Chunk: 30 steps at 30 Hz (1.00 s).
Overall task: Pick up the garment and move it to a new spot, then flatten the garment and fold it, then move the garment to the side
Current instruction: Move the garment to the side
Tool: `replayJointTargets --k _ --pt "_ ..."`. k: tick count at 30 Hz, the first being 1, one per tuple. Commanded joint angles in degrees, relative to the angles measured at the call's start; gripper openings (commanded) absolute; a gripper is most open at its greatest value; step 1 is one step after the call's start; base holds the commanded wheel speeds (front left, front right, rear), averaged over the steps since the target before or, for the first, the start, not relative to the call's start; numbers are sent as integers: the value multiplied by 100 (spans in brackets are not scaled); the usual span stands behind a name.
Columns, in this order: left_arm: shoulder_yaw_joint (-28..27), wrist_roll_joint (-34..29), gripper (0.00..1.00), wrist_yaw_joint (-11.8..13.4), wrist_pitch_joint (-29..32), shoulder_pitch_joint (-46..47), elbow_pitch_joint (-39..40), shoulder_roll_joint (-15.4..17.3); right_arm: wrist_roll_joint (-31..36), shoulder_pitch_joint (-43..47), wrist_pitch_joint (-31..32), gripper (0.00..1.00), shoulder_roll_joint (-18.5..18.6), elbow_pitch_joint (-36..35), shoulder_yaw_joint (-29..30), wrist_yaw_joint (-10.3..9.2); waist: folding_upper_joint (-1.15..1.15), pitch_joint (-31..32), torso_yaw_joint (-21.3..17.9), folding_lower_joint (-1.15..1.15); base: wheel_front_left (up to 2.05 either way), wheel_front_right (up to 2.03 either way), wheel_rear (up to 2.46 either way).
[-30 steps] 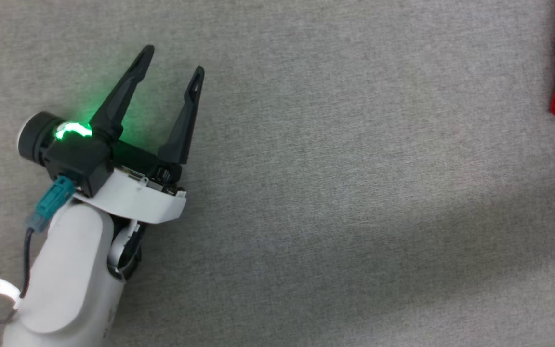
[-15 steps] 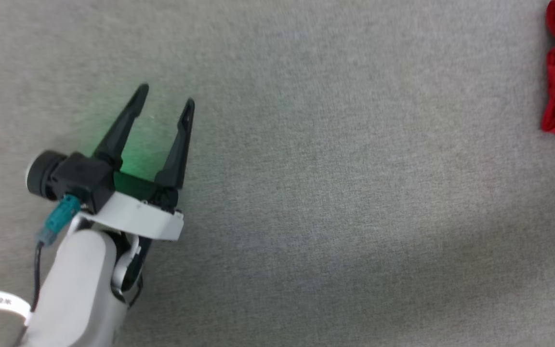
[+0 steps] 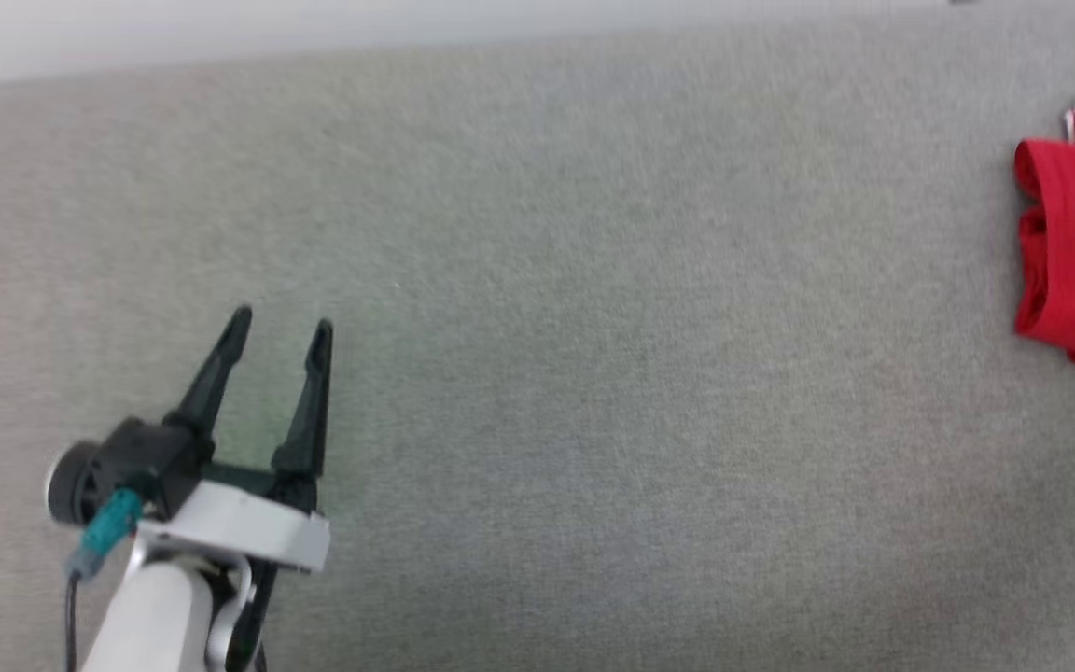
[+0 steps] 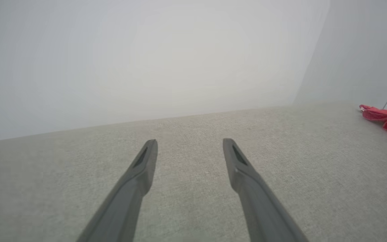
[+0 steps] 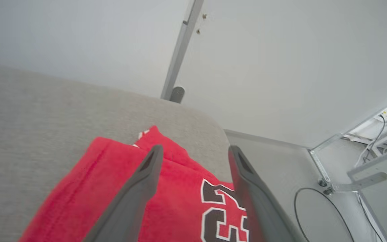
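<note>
Head view, left gripper [image 3: 282, 320]: sits at the lower left over the grey fabric surface [image 3: 593, 392], its two dark fingers spread apart and pointing up the view, with nothing between them.
Head view, garment [image 3: 1074, 252]: a folded red bundle lying on the grey surface at the right edge, partly cut off by the frame, with a bit of white trim at its top corner. It is well apart from the left gripper.
Head view, background: a pale wall [image 3: 220, 37] runs along the top beyond the far edge of the surface.
Left wrist view, left gripper [image 4: 189, 141]: jaws wide open and empty above the bare grey surface, facing the pale wall.
Left wrist view, garment [image 4: 386, 117]: a low red heap far off at the right edge.
Right wrist view, right gripper [image 5: 196, 148]: fingers parted and holding nothing, poised just over the garment.
Right wrist view, garment [image 5: 180, 201]: lies near the rounded corner of the grey surface, showing red cloth and a black number outlined in white [image 5: 220, 211].
Right wrist view, surroundings: a grey metal post [image 5: 181, 43] stands behind the surface, and a thin cable [image 5: 301, 198] loops on the floor at the right.
</note>
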<state>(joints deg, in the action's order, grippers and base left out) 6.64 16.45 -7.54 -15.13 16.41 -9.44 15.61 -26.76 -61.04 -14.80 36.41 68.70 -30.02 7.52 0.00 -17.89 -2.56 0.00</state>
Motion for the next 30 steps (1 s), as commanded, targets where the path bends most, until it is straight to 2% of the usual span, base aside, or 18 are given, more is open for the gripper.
replayJointTargets --k 1,13,17,30 --pt "-73 -57 100 22 5 -248 -5 -45 -59 252 -36 100 -113 -174 98 -6 0 701 375 0 0 0 0" --pt "-639 -131 100 74 5 -1223 43 -155 -145 2088 -41 100 -741 -1999 915 -6 0 1562 646 0 0 0 0" --pt "-801 -158 100 117 5 -1527 101 -189 58 2720 -41 100 -1038 -2528 1258 -6 0 1787 667 0 0 0 0" --pt "-1158 -194 100 103 5 -2095 141 -284 763 4203 -43 100 -1677 -3763 2319 -6 0 2079 678 0 0 0 0"
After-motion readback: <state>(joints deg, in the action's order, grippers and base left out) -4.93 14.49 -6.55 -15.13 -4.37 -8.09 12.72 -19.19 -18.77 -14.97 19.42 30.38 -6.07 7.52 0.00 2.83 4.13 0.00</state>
